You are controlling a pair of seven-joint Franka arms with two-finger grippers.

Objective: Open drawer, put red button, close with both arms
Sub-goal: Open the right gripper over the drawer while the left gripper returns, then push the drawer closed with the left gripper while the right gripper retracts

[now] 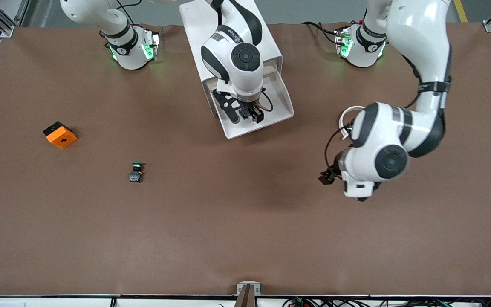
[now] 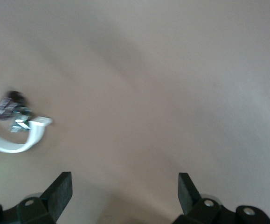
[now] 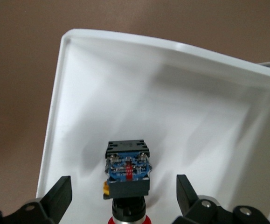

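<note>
The right arm (image 1: 232, 55) reaches down from its base over the white drawer unit (image 1: 232, 38), wrist pointing straight down, so that the right gripper (image 3: 125, 196) hangs over the pulled-out drawer (image 3: 74, 116) with its fingers spread wide and holding nothing. The red button (image 3: 127, 175) lies inside that drawer on its white floor, between the spread fingers and touching neither. The left arm (image 1: 416, 85) bends at the elbow away from the drawer toward its own end of the table, and the left gripper (image 2: 125, 198) hovers over bare brown table (image 1: 245, 221), parted and empty; the green-capped button (image 1: 136, 171) and an orange block (image 1: 60, 135) sit well apart from the drawer, toward the right arm's end.
</note>
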